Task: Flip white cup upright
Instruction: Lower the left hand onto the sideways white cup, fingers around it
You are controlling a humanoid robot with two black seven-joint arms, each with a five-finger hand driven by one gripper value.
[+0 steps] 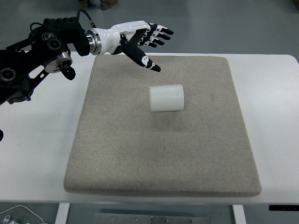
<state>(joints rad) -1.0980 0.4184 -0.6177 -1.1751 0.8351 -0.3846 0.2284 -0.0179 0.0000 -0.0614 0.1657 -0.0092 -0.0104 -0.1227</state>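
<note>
Closest to the camera, at the bottom left corner, a loop of thin white cable (18, 212) lies on the floor, and beside it the grey metal frame piece (154, 218) under the desk peeks out. Above that, the flat white tabletop (42, 140) fills the width of the view, and on it sits the big square beige felt mat (163, 158), its front edge thick and rounded.

Up the mat we go, and there it is: the white ribbed cylindrical cup (167, 98), lying on its side near the middle of the mat, a little towards the far half, its long axis running left to right. Which end is the mouth, I cannot tell from here. Nothing touches it.

Farther back and to the left, the left hand (140, 39), white shell with black fingertips, hangs over the mat's far left corner. Its fingers (159, 35) are stretched out and spread, pointing right, and the black thumb (142, 58) angles down towards the cup, stopping clearly short of it. The hand holds nothing. Its black arm with round joint housings (32, 56) comes in from the left edge.

Beyond the table, grey floor (224, 23).
</note>
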